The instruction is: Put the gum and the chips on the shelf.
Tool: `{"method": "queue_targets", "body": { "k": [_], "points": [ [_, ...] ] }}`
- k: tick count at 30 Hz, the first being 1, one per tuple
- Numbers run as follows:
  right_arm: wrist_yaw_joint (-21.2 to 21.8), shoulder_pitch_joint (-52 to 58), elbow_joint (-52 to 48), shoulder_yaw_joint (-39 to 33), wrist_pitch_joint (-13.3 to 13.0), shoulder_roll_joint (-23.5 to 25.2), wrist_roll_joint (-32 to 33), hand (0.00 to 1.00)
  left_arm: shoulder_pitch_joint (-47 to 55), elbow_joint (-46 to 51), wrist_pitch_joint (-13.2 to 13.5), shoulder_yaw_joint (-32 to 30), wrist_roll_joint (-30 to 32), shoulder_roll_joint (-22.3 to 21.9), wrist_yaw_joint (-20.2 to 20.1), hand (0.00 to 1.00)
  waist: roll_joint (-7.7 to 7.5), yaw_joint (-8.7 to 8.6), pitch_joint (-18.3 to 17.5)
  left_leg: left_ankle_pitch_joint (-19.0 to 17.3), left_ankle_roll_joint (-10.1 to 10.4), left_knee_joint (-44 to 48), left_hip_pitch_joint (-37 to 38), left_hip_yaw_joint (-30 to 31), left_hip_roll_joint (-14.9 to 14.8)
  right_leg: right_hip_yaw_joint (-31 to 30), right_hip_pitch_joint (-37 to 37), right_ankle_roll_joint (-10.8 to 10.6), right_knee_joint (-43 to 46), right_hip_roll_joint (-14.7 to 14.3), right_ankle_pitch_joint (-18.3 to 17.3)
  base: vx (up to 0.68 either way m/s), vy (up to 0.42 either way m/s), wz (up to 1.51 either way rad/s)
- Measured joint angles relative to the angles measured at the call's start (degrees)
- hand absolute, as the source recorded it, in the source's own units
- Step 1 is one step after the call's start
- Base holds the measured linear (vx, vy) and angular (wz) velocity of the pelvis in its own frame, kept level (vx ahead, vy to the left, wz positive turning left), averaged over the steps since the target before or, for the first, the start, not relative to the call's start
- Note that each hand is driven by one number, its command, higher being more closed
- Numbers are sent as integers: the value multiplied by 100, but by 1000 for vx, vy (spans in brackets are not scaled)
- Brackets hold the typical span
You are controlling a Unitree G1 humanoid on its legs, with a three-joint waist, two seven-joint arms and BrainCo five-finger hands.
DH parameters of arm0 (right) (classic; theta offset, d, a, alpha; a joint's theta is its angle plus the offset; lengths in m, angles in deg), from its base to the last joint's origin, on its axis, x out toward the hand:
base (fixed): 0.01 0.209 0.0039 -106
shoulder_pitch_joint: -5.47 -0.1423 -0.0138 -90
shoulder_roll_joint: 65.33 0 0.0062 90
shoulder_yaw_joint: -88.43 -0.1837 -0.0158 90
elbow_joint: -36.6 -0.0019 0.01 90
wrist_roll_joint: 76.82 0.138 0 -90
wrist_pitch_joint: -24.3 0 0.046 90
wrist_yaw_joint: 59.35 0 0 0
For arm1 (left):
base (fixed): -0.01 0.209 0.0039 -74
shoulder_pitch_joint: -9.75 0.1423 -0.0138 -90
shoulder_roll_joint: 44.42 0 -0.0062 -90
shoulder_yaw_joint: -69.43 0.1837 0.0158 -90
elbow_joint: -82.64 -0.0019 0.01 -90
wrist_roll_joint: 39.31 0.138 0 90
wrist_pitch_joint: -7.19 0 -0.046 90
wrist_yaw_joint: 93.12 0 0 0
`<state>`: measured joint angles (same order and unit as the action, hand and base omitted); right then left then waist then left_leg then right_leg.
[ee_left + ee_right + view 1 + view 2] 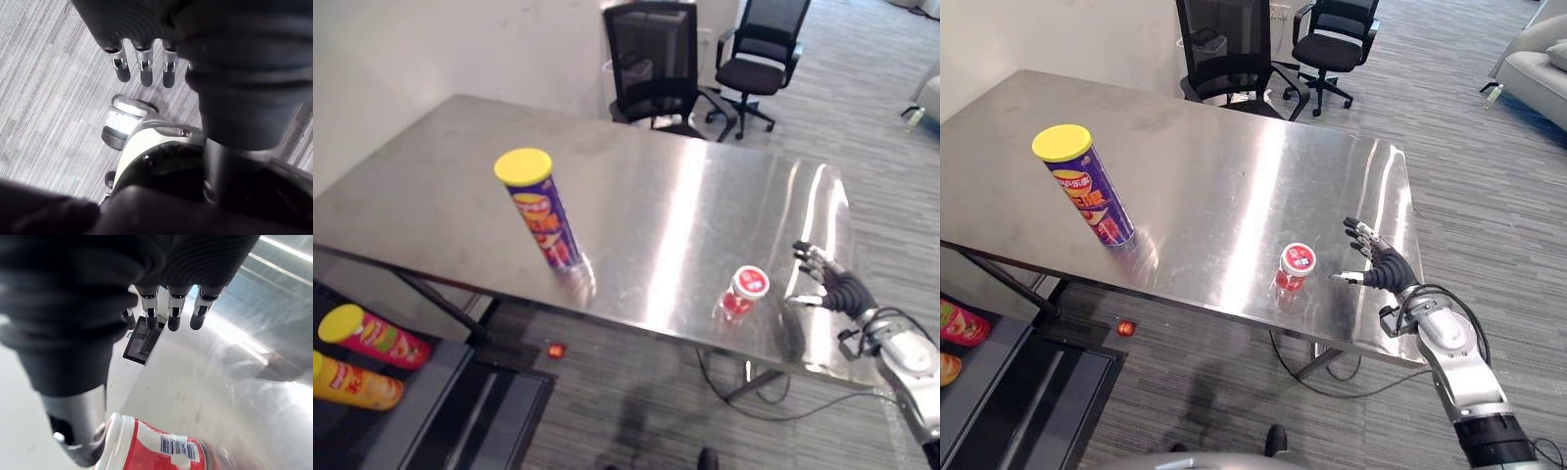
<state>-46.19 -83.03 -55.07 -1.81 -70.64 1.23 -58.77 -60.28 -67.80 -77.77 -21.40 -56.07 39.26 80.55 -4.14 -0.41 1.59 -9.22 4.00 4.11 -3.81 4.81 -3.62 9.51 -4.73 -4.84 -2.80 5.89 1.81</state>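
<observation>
A tall purple chips can point(544, 213) with a yellow lid stands upright on the left part of the steel table point(685, 186). The gum point(746, 291), a small red tub with a white lid, stands near the table's front edge. My right hand point(1383, 266) hovers just to the right of the gum, open, fingers spread, a small gap between them. In the right wrist view the gum point(159, 446) lies close by the thumb. My left hand point(142, 66) hangs over the carpet with straight fingers, holding nothing.
A low dark shelf point(431, 392) sits below the table's left end, holding a red chips can point(374, 337) and a yellow one point(354, 383). Two black office chairs point(651, 64) stand behind the table. A small red object point(555, 349) lies on the carpet.
</observation>
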Motion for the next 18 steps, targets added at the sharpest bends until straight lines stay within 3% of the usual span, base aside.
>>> {"method": "queue_targets", "body": {
  "k": [3, 18],
  "points": [
    [37, -9, -94, 141, 0, 1, 1, 0, -5, 16, 1, -25, 0, 2, -21, 0, -22, 72, 59, 1, -1, 3, -3, 14, 4, 6, 4, 0, -2, 3, 0, 0, 0, 1],
    [293, -65, -1029, 592, -20, 1, 101, 0, -8, 128, 105, -141, 1, -7, -49, 0, -88, 93, 251, 9, -13, -9, -6, 46, -12, -31, 24, 1, -18, -14, 1, 0, 0, 0]
  ]
}}
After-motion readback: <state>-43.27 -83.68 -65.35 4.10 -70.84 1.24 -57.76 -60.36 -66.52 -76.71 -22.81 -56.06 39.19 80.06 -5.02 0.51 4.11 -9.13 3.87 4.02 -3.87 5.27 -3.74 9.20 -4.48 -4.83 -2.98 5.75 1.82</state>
